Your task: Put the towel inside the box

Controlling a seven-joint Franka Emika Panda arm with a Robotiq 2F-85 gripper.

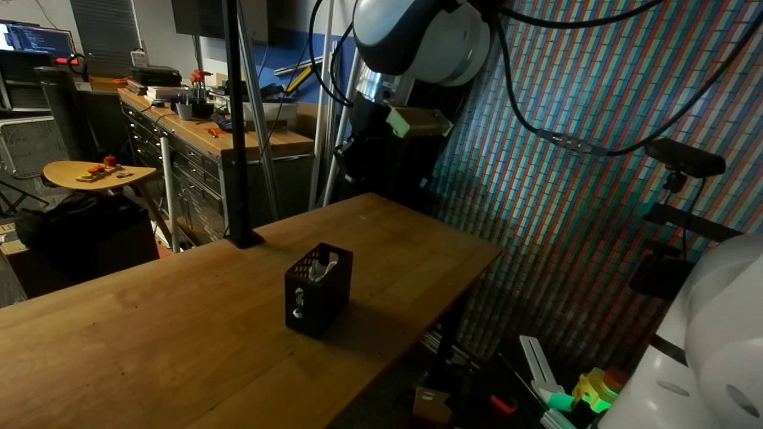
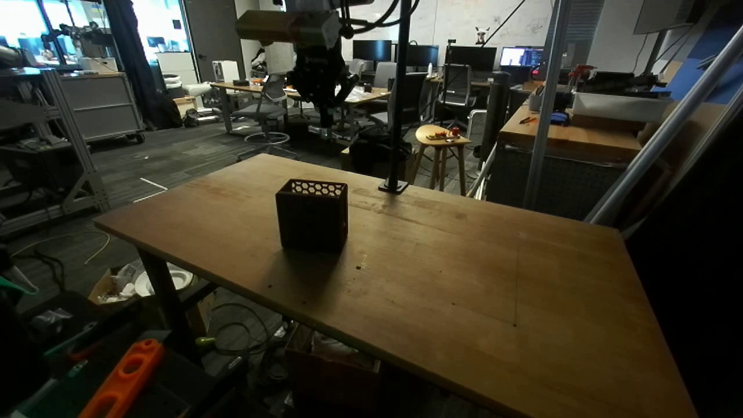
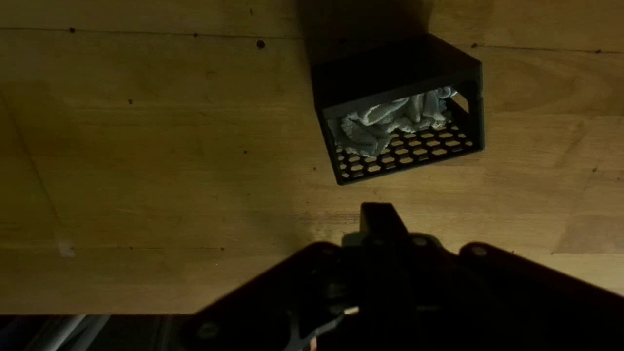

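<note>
A black box with an open top and honeycomb holes in one wall stands upright on the table; it shows in both exterior views (image 1: 320, 304) (image 2: 313, 223) and in the wrist view (image 3: 385, 80). A light grey-white towel (image 3: 390, 119) lies crumpled inside the box. Its top also shows through the box opening in an exterior view (image 1: 320, 271); elsewhere the box walls hide it. My gripper (image 3: 379, 214) is shut and empty, its fingertips together, in the wrist view. It hangs well above the table, apart from the box, and also shows in an exterior view (image 2: 326, 132).
The wooden table (image 1: 179, 339) carries the box. A black post (image 2: 399, 116) stands at the table's edge near the box. A patterned curtain (image 1: 572, 238) hangs beside the table. A stool (image 2: 442, 136) and a workbench (image 1: 197, 128) stand beyond it.
</note>
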